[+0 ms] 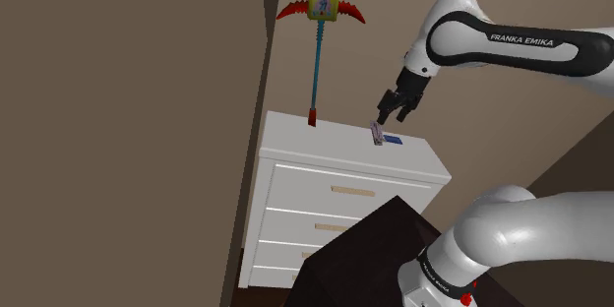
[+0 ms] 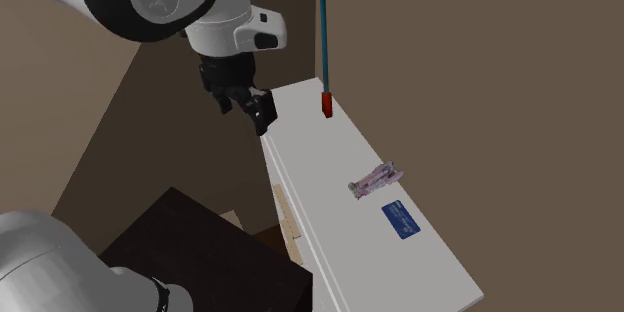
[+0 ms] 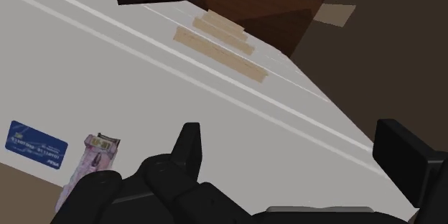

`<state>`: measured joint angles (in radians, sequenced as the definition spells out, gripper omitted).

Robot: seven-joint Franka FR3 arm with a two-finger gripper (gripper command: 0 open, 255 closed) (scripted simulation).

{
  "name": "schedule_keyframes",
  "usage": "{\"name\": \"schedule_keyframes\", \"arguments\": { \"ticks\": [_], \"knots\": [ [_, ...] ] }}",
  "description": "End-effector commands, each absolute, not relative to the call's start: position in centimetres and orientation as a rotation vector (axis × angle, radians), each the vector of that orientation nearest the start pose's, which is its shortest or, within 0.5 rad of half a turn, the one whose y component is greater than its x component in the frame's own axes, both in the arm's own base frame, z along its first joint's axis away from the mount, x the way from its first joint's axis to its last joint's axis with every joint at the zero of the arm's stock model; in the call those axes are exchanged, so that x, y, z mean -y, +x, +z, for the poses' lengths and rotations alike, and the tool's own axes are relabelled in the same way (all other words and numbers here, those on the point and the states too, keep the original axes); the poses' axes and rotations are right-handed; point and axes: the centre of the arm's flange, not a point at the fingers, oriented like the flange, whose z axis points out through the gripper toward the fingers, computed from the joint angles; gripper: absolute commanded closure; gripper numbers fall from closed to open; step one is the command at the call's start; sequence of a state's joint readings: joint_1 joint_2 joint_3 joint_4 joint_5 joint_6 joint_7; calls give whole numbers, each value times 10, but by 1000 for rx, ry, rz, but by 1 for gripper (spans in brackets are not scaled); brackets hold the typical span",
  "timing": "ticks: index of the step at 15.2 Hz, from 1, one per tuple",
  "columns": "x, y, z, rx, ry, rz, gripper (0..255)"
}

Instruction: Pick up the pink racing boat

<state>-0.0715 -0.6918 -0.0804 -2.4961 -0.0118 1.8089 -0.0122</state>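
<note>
The pink racing boat (image 1: 376,134) is a small pale pink, slim toy lying flat on the white dresser top (image 1: 315,143). In the second exterior view the boat (image 2: 376,180) lies mid-top, and my gripper (image 2: 258,112) hangs in the air over the dresser's front edge, well apart from it. In the shoulder view the gripper (image 1: 396,110) hovers well above and in front of the boat. The wrist view has the boat (image 3: 90,161) off beside the one finger (image 3: 188,147), outside the gap. The fingers stand apart with nothing between them.
A blue card (image 2: 404,220) lies on the dresser top close to the boat. A toy with a teal shaft and red wings (image 1: 320,44) leans against the wall at the dresser's back. Drawer fronts with tan handles (image 3: 215,39) face the dark stand (image 1: 364,246).
</note>
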Motion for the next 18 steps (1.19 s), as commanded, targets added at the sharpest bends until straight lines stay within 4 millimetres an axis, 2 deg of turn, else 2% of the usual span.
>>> {"name": "schedule_keyframes", "arguments": {
  "ticks": [1,18],
  "knots": [
    [74,351,497,-227,-3104,-32,0],
    [230,430,388,-595,-3132,-209,0]
  ]
}}
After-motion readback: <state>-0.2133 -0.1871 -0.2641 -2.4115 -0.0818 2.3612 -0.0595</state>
